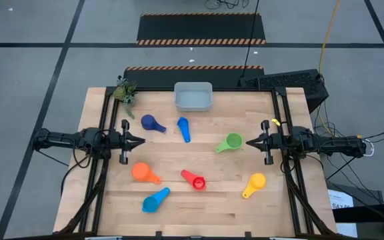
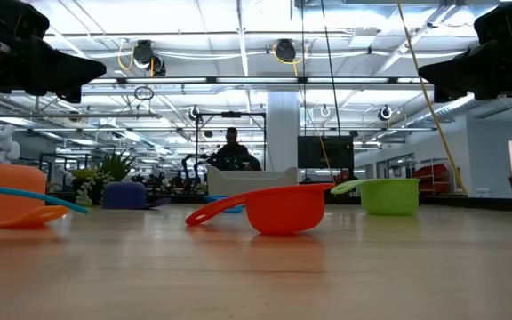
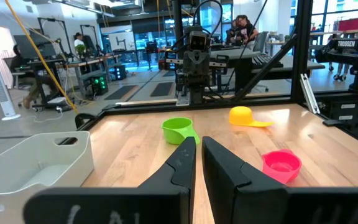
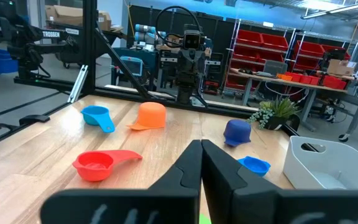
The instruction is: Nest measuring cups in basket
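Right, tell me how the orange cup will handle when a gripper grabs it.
The orange cup looks like thin moulded plastic, so probably light and stiff. It seems to lie dome-up in the right wrist view, so fingers may slide off the smooth bowl; its short handle looks the surer grip. A sideways push would likely slide it.

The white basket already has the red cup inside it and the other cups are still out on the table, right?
Not quite. The basket has no cup in it; the high view shows it bare inside. The red cup lies out on the table like the other cups, nearer the front edge. Both hands wait at the sides.
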`<state>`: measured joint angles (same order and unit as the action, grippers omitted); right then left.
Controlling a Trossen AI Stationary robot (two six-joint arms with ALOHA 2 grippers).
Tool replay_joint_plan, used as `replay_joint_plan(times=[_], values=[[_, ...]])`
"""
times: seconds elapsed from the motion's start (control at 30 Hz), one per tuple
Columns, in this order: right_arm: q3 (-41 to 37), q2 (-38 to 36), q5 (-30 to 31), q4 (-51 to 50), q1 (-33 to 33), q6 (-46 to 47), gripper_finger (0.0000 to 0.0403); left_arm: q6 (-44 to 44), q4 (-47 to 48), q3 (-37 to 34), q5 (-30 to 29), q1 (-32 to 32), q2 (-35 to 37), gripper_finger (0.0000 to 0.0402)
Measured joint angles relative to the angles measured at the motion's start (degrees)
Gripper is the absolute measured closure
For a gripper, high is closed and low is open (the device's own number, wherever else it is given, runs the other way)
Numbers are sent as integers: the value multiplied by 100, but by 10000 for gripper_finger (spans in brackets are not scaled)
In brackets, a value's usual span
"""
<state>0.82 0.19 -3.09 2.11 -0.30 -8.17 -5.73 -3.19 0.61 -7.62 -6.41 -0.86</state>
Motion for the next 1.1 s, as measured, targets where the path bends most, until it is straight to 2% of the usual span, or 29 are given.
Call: replay_joint_plan(times=[0.87,0.93,1.03,1.1], values=[[0,-2,-5,104,0,152,403,-1,1,1,-1,0,1,369],[0,5,268,108,0,239,403,-1,0,1,0,-1,1,369],[2,52,1127,112,-2,332,403,-1,1,1,0,1,0,369],[2,44,1345,149,-2,495,403,-1,-1,1,0,0,2,369]])
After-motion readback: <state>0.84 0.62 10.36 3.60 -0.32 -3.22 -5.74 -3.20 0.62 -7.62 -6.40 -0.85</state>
